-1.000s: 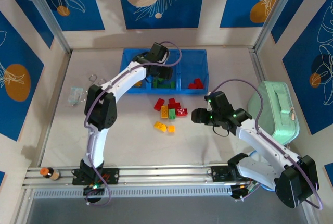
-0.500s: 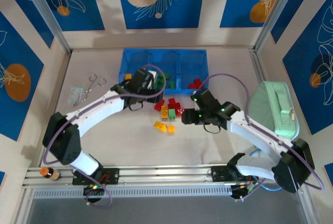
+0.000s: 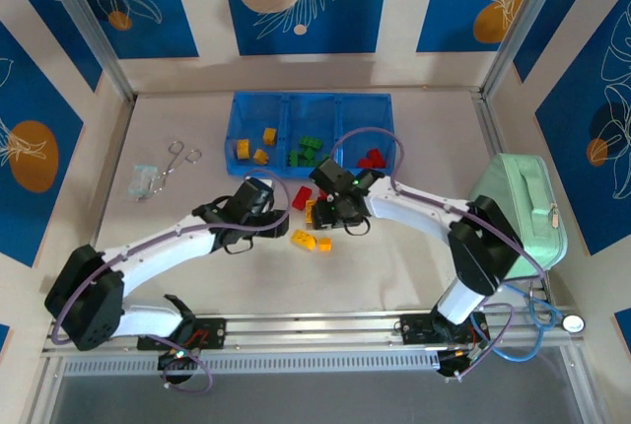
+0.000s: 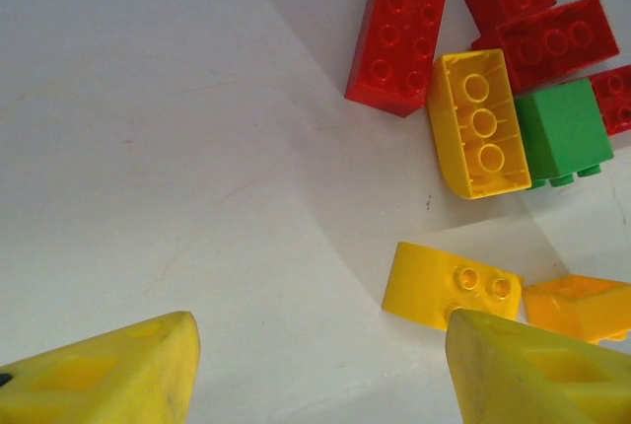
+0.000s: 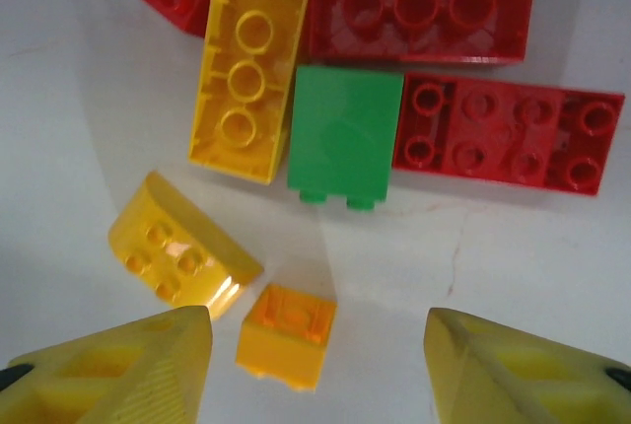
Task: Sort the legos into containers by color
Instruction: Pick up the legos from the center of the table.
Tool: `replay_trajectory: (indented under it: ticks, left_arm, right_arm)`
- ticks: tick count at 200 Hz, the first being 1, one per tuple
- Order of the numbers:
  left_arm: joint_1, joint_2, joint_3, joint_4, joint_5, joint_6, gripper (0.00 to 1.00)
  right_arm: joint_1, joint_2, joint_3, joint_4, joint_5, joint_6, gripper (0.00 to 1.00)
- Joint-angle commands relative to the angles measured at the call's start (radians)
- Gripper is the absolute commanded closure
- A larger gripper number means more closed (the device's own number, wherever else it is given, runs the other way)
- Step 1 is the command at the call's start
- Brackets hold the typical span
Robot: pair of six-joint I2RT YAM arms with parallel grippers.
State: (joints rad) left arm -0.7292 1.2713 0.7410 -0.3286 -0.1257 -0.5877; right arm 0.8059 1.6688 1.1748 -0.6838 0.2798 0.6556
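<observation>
This is the picking-up step. The left gripper [image 4: 317, 360] and right gripper [image 5: 317, 340] hang wide open, holding nothing, over the loose legos [image 3: 317, 209] on the desk [image 3: 325, 286]. Next, one must close on one brick, maybe the orange brick [image 5: 286, 337], and lift it to the blue tray [image 3: 363, 113]. The arms are close and could bump; room lies nearer.

The top external camera sits high above and behind the arm bases [image 3: 177, 330], looking steeply down toward 12 o'clock, far enough back to hold the whole counter [image 3: 394, 276] and the blue tray [image 3: 365, 118]. Each wrist camera hangs close over the counter, looking down past its own jaws at 5 and 7 o'clock. Both wrist views share the yellow brick [image 4: 478, 123], the green brick [image 5: 345, 138] just beside it and a curved yellow piece [image 5: 177, 247].
</observation>
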Motion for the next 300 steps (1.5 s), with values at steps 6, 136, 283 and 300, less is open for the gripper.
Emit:
replay_trajectory:
  ticks: [6, 136, 283, 300]
  left_arm:
    - [-0.007, -0.03, -0.041, 0.028, -0.031, -0.035, 0.33]
    - [-0.007, -0.079, -0.126, 0.061, -0.046, -0.036, 0.33]
    - [-0.007, -0.077, -0.131, 0.07, -0.063, -0.009, 0.33]
    - [-0.007, -0.078, -0.138, 0.074, -0.06, -0.01, 0.33]
  right_arm:
    - [0.003, 0.084, 0.068, -0.049, 0.026, 0.006, 0.44]
    - [-0.008, 0.309, 0.26, -0.147, 0.121, 0.0, 0.55]
    - [-0.004, 0.184, 0.248, -0.178, 0.122, -0.002, 0.73]
    - [-0.002, 0.187, 0.234, -0.16, 0.089, -0.003, 0.73]
